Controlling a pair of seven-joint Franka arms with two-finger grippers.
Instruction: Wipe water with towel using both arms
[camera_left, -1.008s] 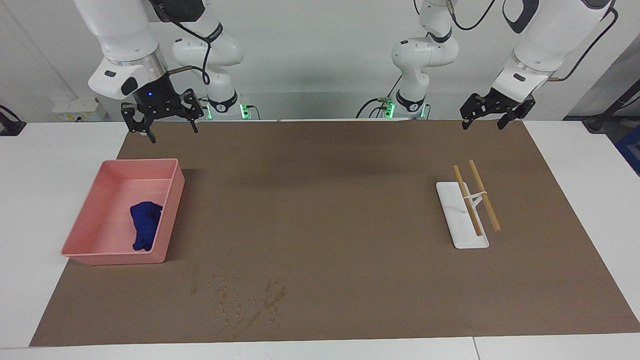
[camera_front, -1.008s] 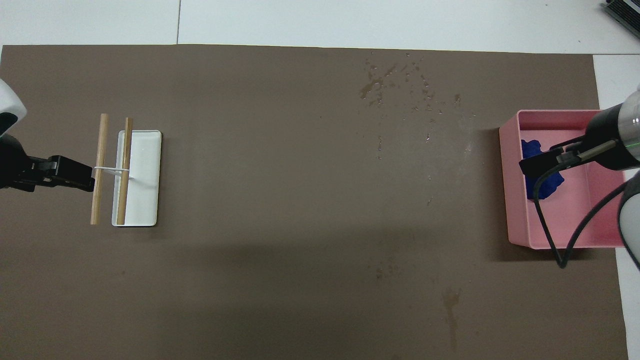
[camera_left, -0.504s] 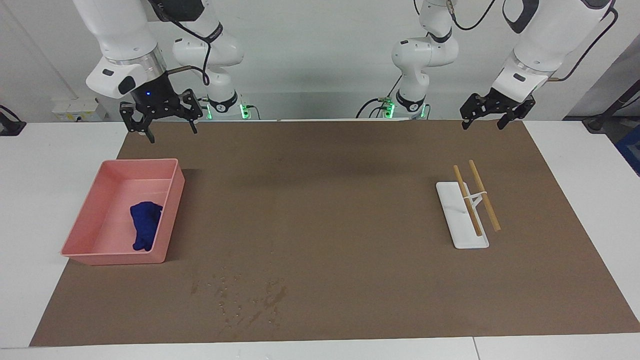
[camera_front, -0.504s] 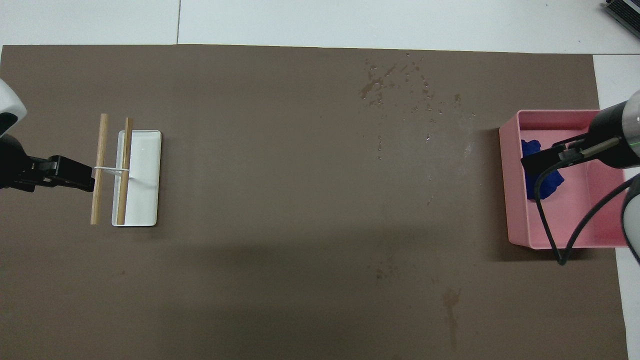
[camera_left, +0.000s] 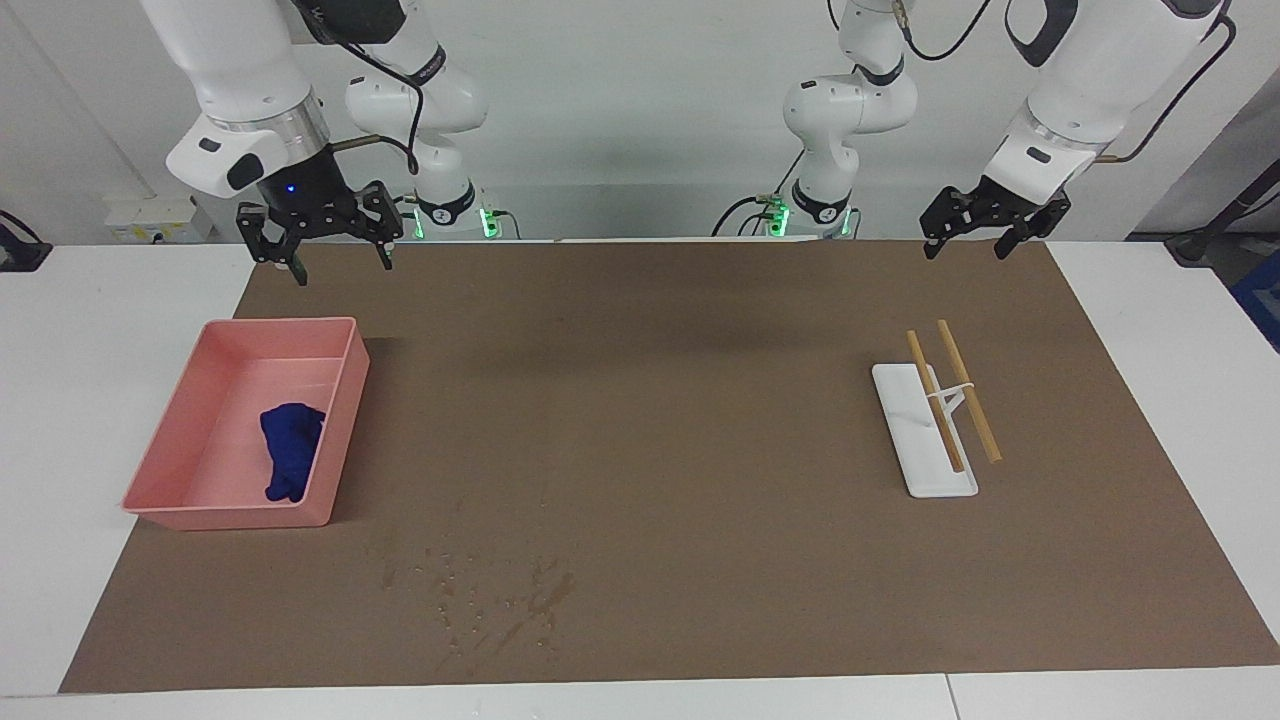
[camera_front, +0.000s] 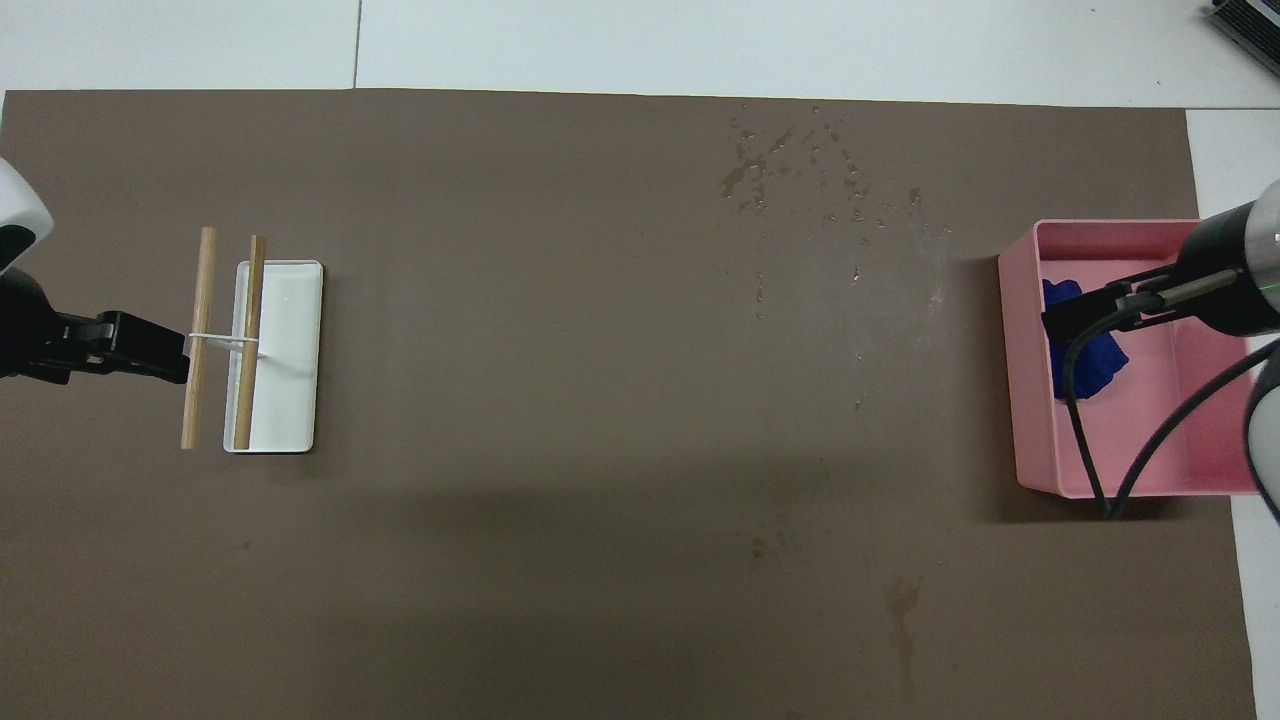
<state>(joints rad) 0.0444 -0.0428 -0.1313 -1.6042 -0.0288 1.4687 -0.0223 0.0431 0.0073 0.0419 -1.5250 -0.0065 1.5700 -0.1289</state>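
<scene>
Right end effector (camera_left: 318, 238) hangs in the air high above the right arm's end of the tabletop, in line with the middle of the pink bin; fingers spread apart, holding nothing. Left end effector (camera_left: 984, 225) hangs high above the mat at the left arm's end, fingers likewise apart and empty. Both are clear of every object.

The towel (camera_left: 291, 447), a crumpled deep-blue cloth, lies inside the pink bin (camera_left: 188, 436), against the bin wall that faces the middle of the mat. In the overhead view the right arm's black wrist crosses over part of the towel (camera_front: 1098, 358), though the facing view shows the end effector well above it.

The water (camera_front: 760, 290) shows as a faint narrow streak on the brown mat (camera_left: 650, 400), farther from the robots than the mat's centre and toward the right arm's end. Just farther out, close to the mat's outer edge, sits a cluster of dark splatter marks (camera_left: 500, 600). Bin and marks are near each other but apart.

Toward the left arm's end, a white rectangular tray (camera_left: 918, 440) lies flat on the mat. Two wooden sticks (camera_left: 950, 395), joined by a white band, rest slanted across it, one over the tray and one off its edge.

A white tabletop (camera_left: 80, 330) surrounds the mat.
</scene>
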